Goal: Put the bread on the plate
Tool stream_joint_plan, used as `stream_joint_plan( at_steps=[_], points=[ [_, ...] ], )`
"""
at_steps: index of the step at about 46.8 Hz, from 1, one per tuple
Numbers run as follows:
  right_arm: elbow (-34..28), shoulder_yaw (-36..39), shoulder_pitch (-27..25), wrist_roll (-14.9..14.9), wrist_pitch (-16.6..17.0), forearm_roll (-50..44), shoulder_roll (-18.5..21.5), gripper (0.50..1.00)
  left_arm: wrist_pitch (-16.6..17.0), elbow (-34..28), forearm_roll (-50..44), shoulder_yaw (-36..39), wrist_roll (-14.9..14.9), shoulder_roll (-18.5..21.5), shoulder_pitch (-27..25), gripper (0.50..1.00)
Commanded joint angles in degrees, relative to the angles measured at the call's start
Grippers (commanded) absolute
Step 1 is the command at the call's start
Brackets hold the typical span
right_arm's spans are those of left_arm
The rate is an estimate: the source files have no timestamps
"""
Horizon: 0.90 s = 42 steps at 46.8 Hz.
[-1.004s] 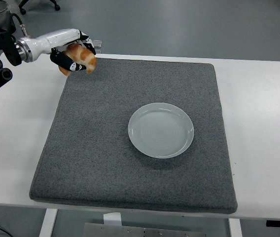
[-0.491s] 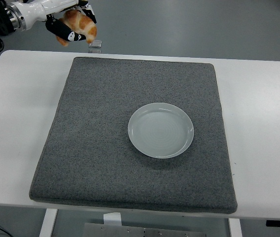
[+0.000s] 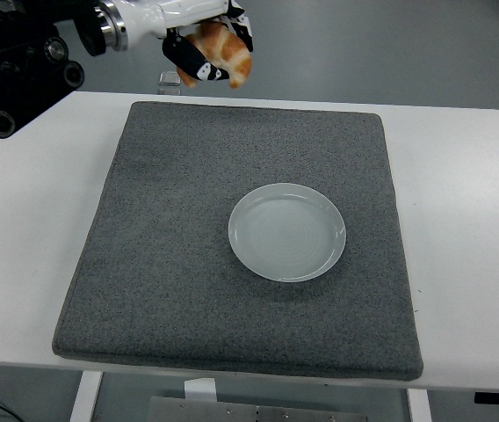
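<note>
Golden bread [image 3: 223, 54] sits squeezed in the left hand [image 3: 204, 48], whose fingers wrap tight around it, high above the far edge of the grey mat [image 3: 179, 255]. On the mat lies the plate [image 3: 286, 231], well apart from the bread.

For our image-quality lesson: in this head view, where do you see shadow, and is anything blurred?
Head view: soft, even lighting; the plate casts a faint shadow on the grey mat along its near edge; the left hand and the bread look slightly soft; the rest is sharp.
</note>
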Motion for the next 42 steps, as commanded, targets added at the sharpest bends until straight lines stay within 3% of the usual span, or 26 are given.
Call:
stream_joint_plan(
  at_steps=[1, 10, 23, 32, 42],
  points=[
    [0.0, 0.0, 0.0, 0.0, 0.0, 0.0, 0.0, 0.938, 0.2, 0.1, 0.0, 0.3, 0.1, -3.2, 0.0, 0.5],
    [0.0, 0.0, 0.0, 0.0, 0.0, 0.0, 0.0, 0.938, 0.4, 0.4, 0.6, 0.4, 0.5, -10.3, 0.3, 0.5],
    [0.0, 0.0, 0.0, 0.0, 0.1, 0.0, 0.0, 0.938, 2.8, 0.2, 0.7, 4.3, 0.5, -17.0, 0.7, 0.5],
    [0.0, 0.0, 0.0, 0.0, 0.0, 0.0, 0.0, 0.94, 5.5, -0.2, 0.7, 6.7, 0.5, -16.9, 2.5, 0.5],
    [0.0, 0.0, 0.0, 0.0, 0.0, 0.0, 0.0, 0.938, 6.3, -4.2, 1.0, 7.2, 0.4, -15.0, 7.2, 0.5]
  ],
)
